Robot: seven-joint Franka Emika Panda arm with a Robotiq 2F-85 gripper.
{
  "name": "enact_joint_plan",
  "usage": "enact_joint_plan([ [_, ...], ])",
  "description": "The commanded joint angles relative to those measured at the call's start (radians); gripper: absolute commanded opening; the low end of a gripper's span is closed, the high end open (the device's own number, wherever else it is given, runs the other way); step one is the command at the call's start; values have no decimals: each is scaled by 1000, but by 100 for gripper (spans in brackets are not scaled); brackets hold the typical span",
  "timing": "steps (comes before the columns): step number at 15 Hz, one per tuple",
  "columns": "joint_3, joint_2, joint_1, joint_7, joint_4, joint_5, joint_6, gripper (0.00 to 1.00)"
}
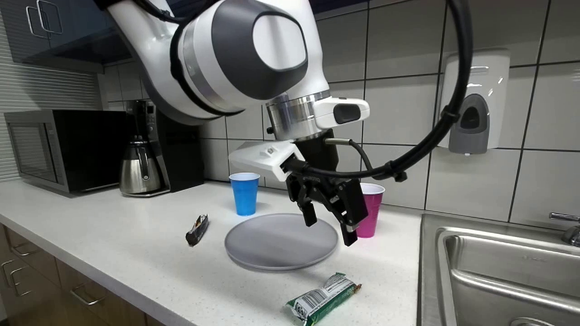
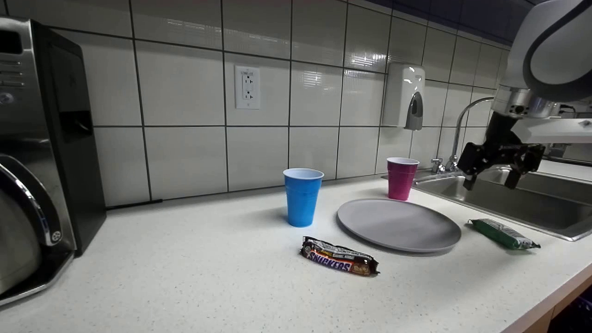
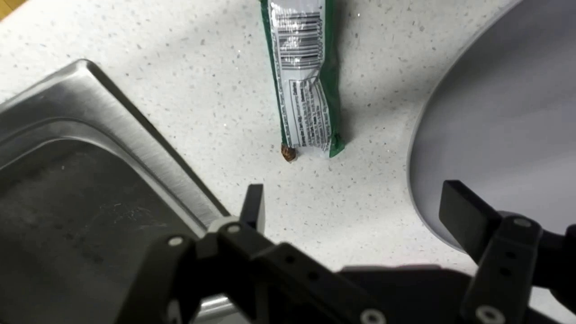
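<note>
My gripper (image 1: 329, 228) hangs open above the counter with nothing between its fingers, as the wrist view (image 3: 353, 202) also shows. In that view a green-wrapped bar (image 3: 301, 76) lies on the counter ahead of the fingertips, barcode side up, its end torn with brown showing. One finger overlaps the grey plate (image 3: 504, 112) in the picture. A magenta cup (image 1: 370, 213) stands upright behind the gripper in an exterior view. Farther along the counter, a blue cup (image 2: 303, 199) stands upright and a dark Snickers bar (image 2: 340, 256) lies near the plate.
A steel sink (image 3: 135, 130) is set into the counter beside the green bar. On the wall hangs a soap dispenser (image 1: 473, 99). At the far end stand a coffee maker (image 1: 176, 149) and a microwave (image 1: 90, 149). A black cable (image 1: 426, 149) loops beside the arm.
</note>
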Motion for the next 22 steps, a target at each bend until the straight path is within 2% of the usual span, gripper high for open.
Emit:
enact_joint_plan([
  [1, 3, -5, -11, -18, -37, 44, 29, 100],
  [22, -43, 110, -7, -15, -35, 88, 7, 100],
])
